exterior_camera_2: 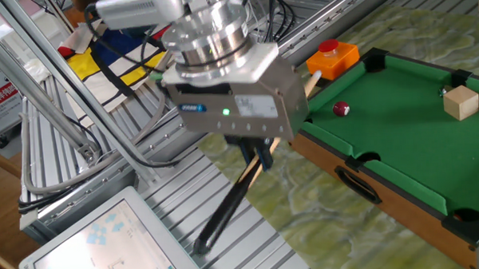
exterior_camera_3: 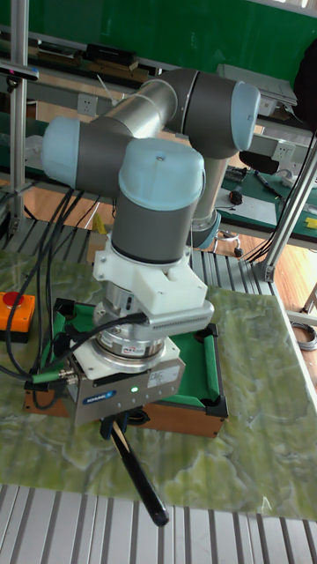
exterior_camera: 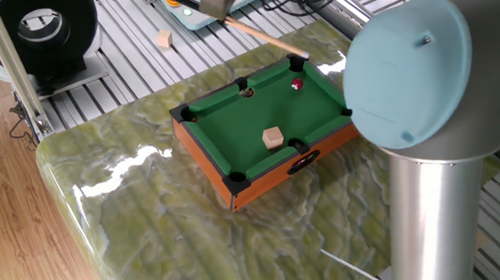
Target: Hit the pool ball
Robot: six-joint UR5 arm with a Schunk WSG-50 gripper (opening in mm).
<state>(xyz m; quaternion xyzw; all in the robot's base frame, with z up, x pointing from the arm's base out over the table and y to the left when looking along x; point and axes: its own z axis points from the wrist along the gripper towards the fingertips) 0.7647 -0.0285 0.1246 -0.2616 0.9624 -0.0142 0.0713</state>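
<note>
The pool ball (exterior_camera: 296,84) is a tiny dark-red ball lying on the green felt near the far corner of the mini pool table (exterior_camera: 202,157). In the other fixed view the pool ball (exterior_camera_2: 342,109) sits close to the table's near left rail. My gripper (exterior_camera_2: 260,155) is shut on a cue stick (exterior_camera_2: 226,211), off the table's left end. The cue's dark handle points down and away, and its tan shaft (exterior_camera: 267,39) points toward the ball's end of the table, short of the ball. In the tall view my gripper (exterior_camera_3: 117,429) hangs in front of the table (exterior_camera_3: 176,414).
A tan wooden cube (exterior_camera: 273,138) rests on the felt near a side pocket. A red button on an orange box (exterior_camera_2: 333,55) stands beside the table's corner. A loose wooden block (exterior_camera: 163,38) lies on the slatted metal bench. A white tablet (exterior_camera_2: 107,243) lies below the cue handle.
</note>
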